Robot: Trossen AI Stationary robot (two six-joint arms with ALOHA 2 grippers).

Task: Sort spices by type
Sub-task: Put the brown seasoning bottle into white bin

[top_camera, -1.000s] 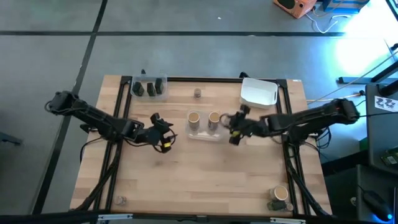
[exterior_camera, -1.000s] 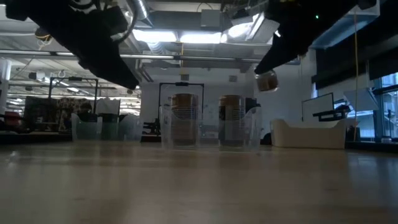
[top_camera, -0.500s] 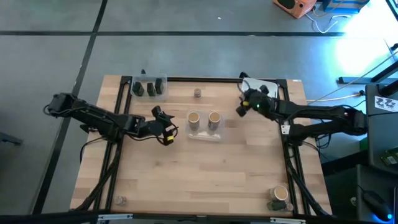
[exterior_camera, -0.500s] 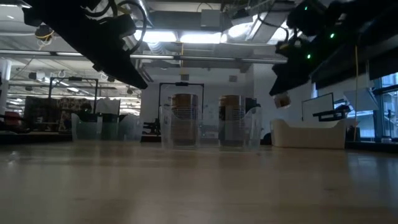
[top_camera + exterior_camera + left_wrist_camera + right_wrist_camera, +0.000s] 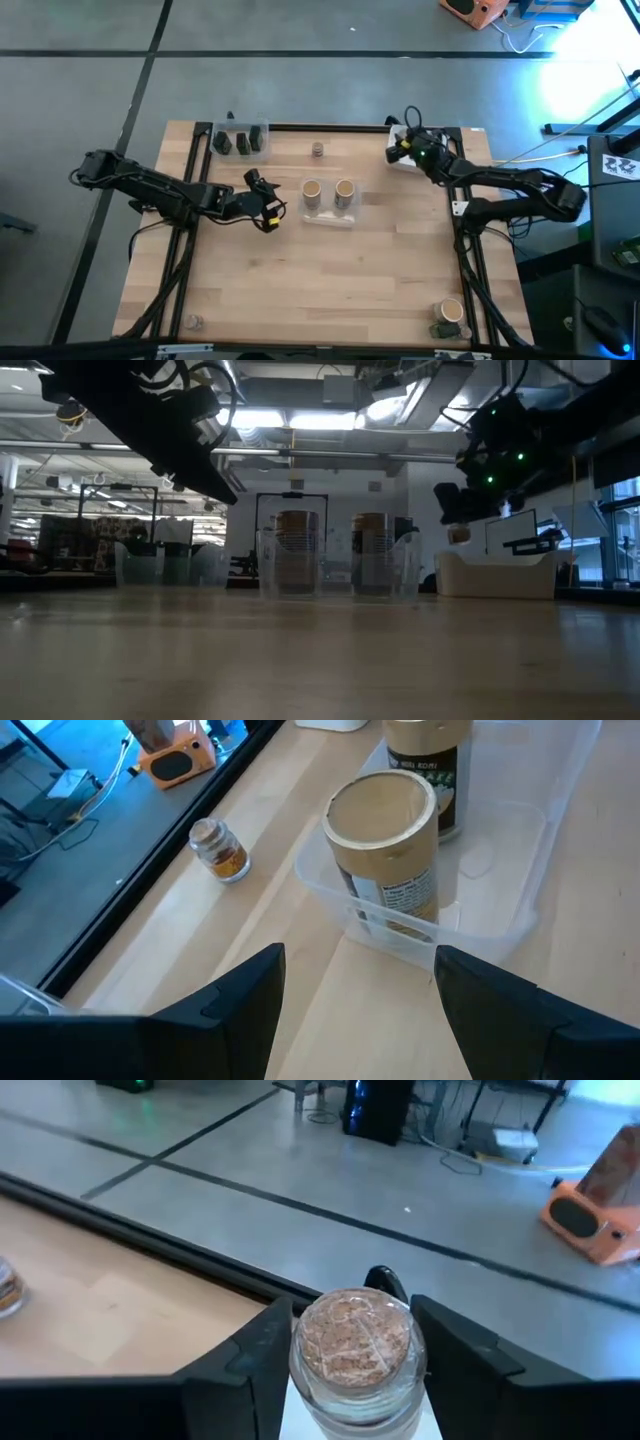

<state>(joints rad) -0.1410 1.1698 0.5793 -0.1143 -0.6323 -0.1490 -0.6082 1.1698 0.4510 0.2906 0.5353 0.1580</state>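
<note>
— Holding what, right gripper (image 5: 345, 1380)?
— My fingers clamp a small round glass spice jar (image 5: 352, 1348) above the white rectangular tub (image 5: 403, 156).
— Left gripper (image 5: 352, 1005)?
— Partly open beside that tub's neighbour, the clear plastic tray (image 5: 510, 850).

The place reads as a robotics lab or workshop set in a large open industrial hall. A pale wooden bench (image 5: 330, 260) stands on a polished grey concrete floor (image 5: 300, 90) crossed by dark seam lines. Black metal framing (image 5: 190, 230) borders the bench and carries two dark robot arms. Across the room, the low view shows an exposed ceiling (image 5: 300, 400) with ducts, beams and strip lights, and racks of equipment (image 5: 80, 540) along the far side. Loose cables (image 5: 525, 40) and a small orange speaker (image 5: 475, 10) lie on the floor.
</note>
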